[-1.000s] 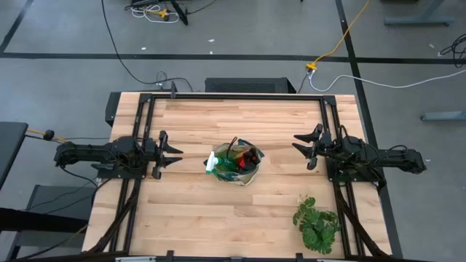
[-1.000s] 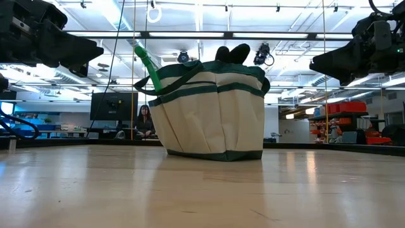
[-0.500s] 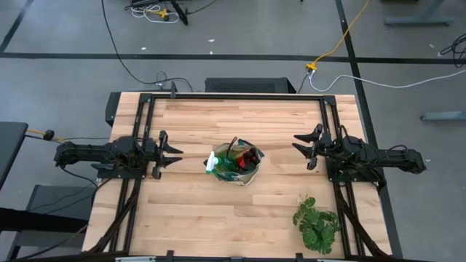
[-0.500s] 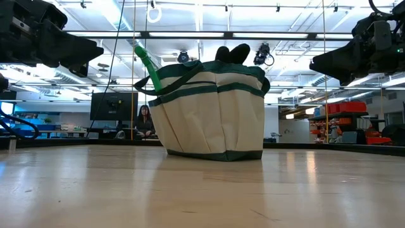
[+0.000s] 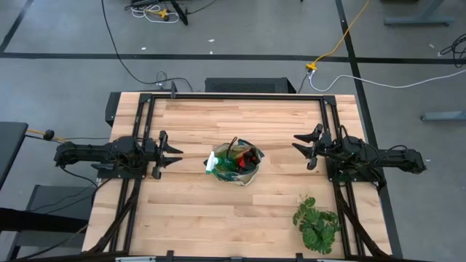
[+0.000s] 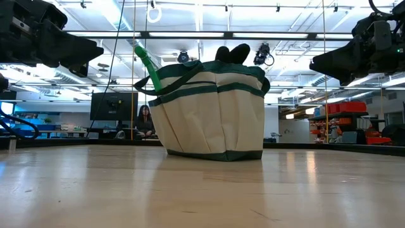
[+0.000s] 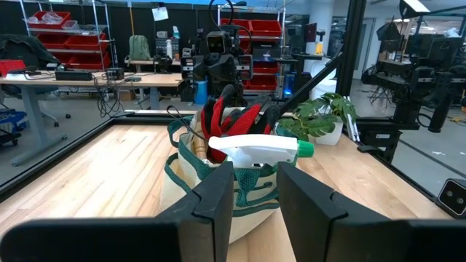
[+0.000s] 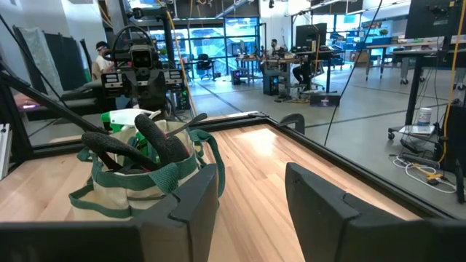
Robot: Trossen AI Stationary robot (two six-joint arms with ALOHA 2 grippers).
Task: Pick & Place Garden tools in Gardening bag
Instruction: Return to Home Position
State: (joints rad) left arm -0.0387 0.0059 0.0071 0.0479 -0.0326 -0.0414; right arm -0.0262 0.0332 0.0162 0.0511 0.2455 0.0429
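The tan gardening bag with green trim [image 5: 234, 166] stands on its flat base at the table's middle [image 6: 212, 111]. Red gloves [image 7: 229, 120], the green spray bottle with its white nozzle [image 7: 255, 149] and dark handles [image 8: 156, 138] stick out of its top. My left gripper [image 5: 172, 154] is open and empty, left of the bag and above the table. My right gripper [image 5: 303, 151] is open and empty, right of the bag.
A leafy green plant [image 5: 317, 222] sits at the near right part of the table. Black rails [image 5: 145, 131] run along the table's left, right and far sides. A person [image 6: 144, 120] sits in the room beyond the table.
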